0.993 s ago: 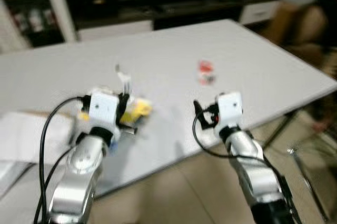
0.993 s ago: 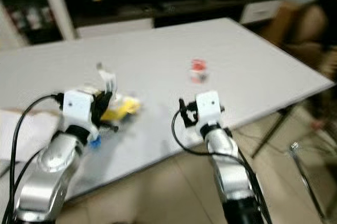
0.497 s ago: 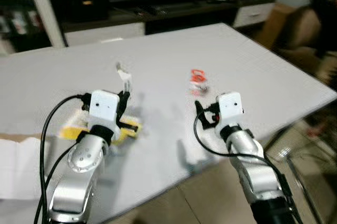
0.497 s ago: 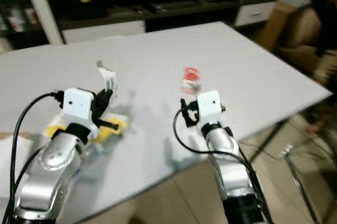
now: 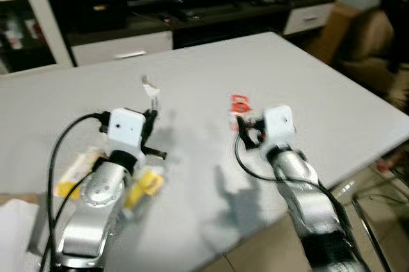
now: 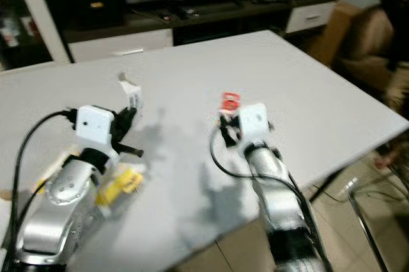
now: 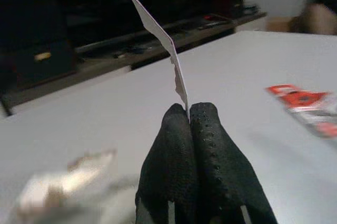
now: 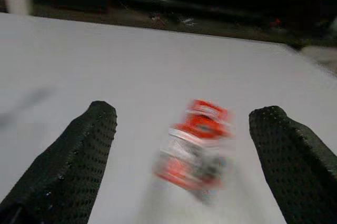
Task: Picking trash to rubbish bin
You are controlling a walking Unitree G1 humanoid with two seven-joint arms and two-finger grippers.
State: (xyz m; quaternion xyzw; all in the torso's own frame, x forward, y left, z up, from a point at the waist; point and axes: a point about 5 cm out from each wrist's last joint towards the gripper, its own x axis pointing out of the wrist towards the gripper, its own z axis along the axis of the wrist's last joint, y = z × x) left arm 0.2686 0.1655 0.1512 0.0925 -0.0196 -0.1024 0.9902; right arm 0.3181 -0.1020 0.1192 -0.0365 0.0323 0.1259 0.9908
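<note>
My left gripper (image 7: 188, 114) is shut on a thin white paper scrap (image 7: 160, 34) that sticks up from its fingertips, held above the white table (image 5: 192, 74); the same scrap (image 5: 151, 89) shows in the eye views. A red and white wrapper (image 8: 196, 145) lies on the table between the spread black fingers (image 8: 79, 150) of my open right gripper (image 5: 246, 125), just ahead of them. The red wrapper (image 5: 240, 103) sits near the table's middle. Yellow wrappers (image 5: 144, 186) lie on the table under my left arm.
A dark TV cabinet (image 5: 192, 10) and white shelf (image 5: 38, 16) stand beyond the table's far edge. A brown seat (image 5: 364, 42) is at the right. The table's near edge runs close by my right arm, with tiled floor (image 5: 383, 221) and a metal chair frame below.
The camera has moved closer over the table. My right gripper has advanced toward the red wrapper, which now lies just ahead between its fingers. The left gripper still holds the paper scrap.
</note>
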